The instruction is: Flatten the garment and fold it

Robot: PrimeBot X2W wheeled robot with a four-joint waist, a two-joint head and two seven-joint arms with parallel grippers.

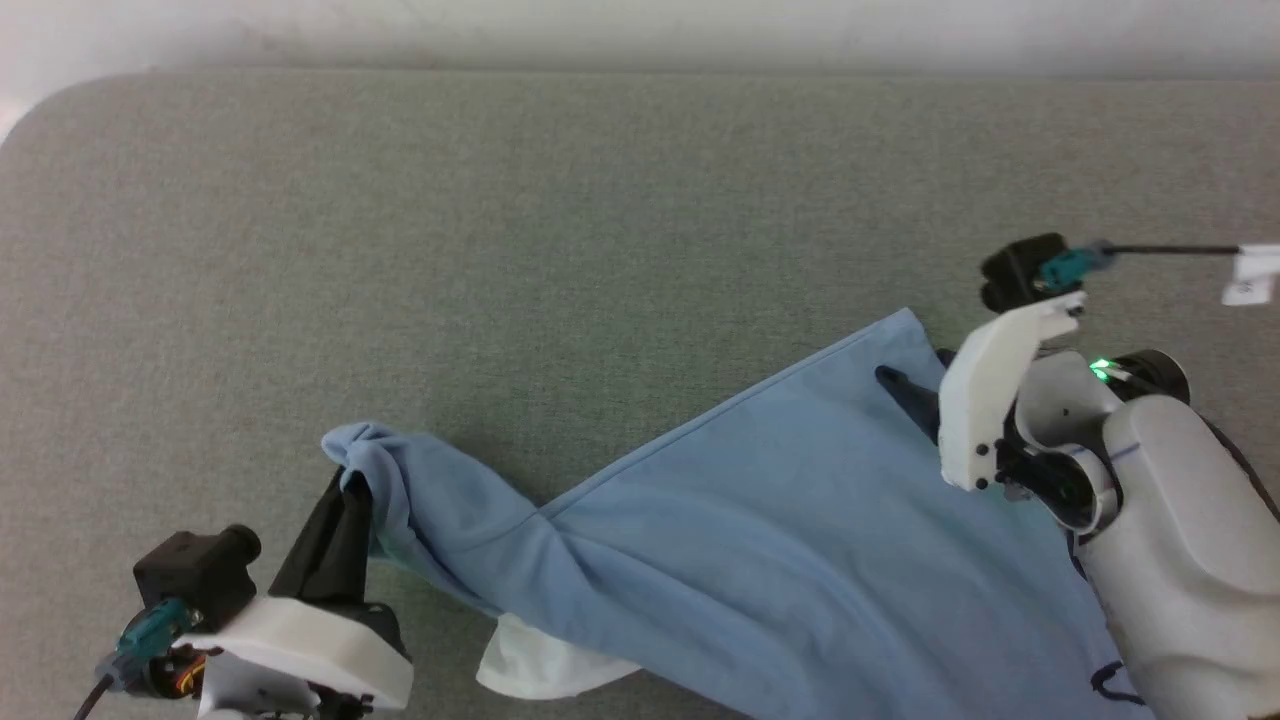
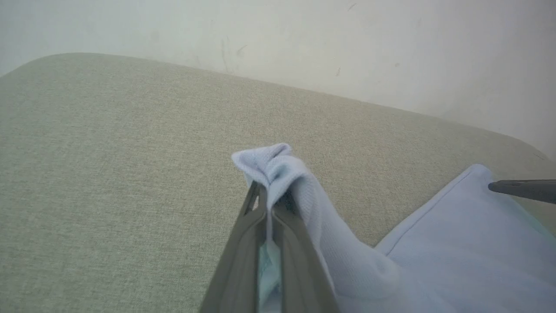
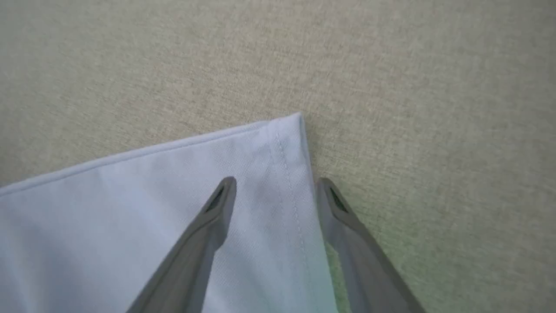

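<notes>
The garment [image 1: 760, 540], a light blue shirt, lies spread diagonally over the grey table [image 1: 600, 220], with a white collar piece [image 1: 535, 665] poking out at its lower edge. My left gripper [image 1: 345, 490] is shut on a bunched corner of the garment [image 2: 278, 167] at the lower left, lifting it a little. My right gripper [image 3: 276, 184] stands open over the garment's far right corner [image 3: 286, 130]; one finger is above the cloth, the other just past its stitched hem. That corner lies flat on the table. One right finger [image 1: 905, 392] shows dark on the blue cloth.
The grey fabric-covered table runs wide behind and to the left of the garment. Its rounded far left corner [image 1: 60, 100] meets a pale wall [image 1: 640, 30]. A black cable [image 1: 1170, 250] with a white tag [image 1: 1250, 275] runs off the right wrist.
</notes>
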